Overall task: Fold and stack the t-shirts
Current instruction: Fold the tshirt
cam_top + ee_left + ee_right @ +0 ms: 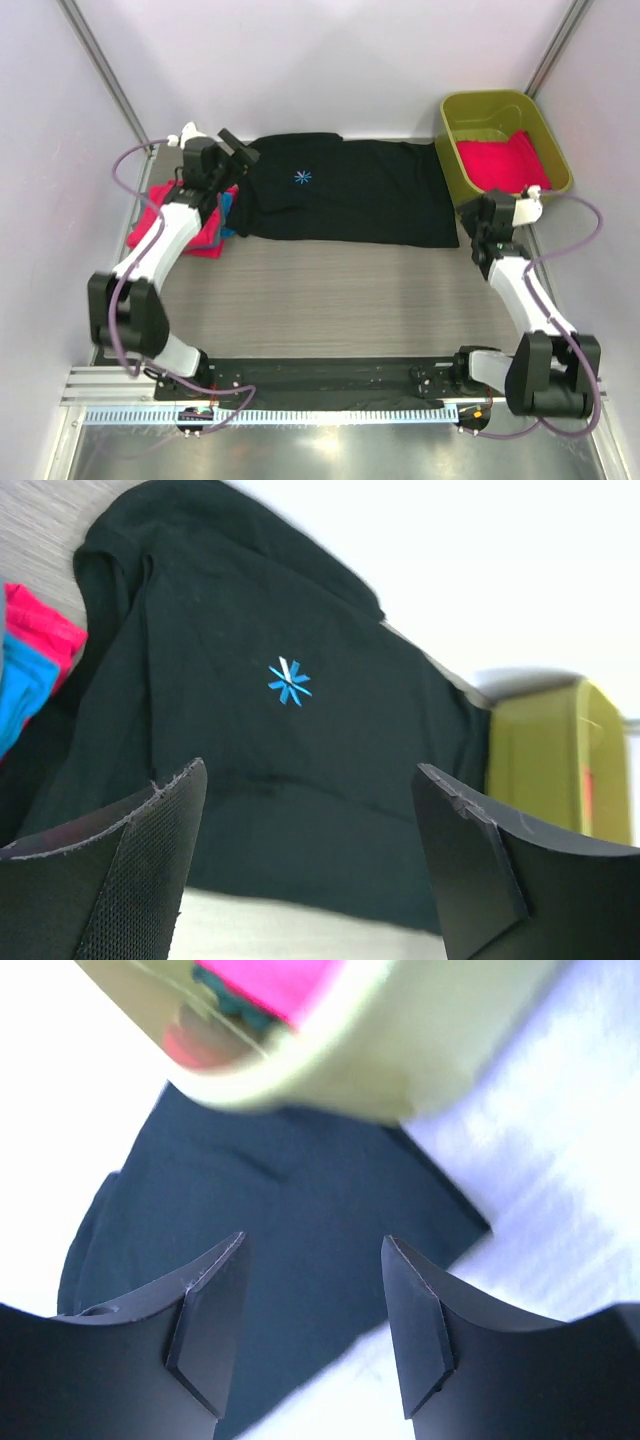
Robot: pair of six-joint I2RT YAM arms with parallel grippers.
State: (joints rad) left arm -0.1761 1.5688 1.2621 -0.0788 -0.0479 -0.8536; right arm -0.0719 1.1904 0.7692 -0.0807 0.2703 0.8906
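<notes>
Pale lilac walls (330,60), grey wood-grain tabletop (340,300), seemingly even light

You have an olive-green plastic tub (447,150) at the far right corner of the wood-grain worktop (340,300). Pale walls (300,60) close the scene in, and a toothed metal rail (330,415) runs along the near edge.

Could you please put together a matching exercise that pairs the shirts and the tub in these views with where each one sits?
Things:
1. black t-shirt
2. green tub
3. lone pink shirt
4. pink-and-blue shirt pile

Places:
a. inside the tub
b. far right corner
c. left side
d. spread flat in the middle

Pairs: 1-d, 2-b, 3-a, 4-c
</notes>
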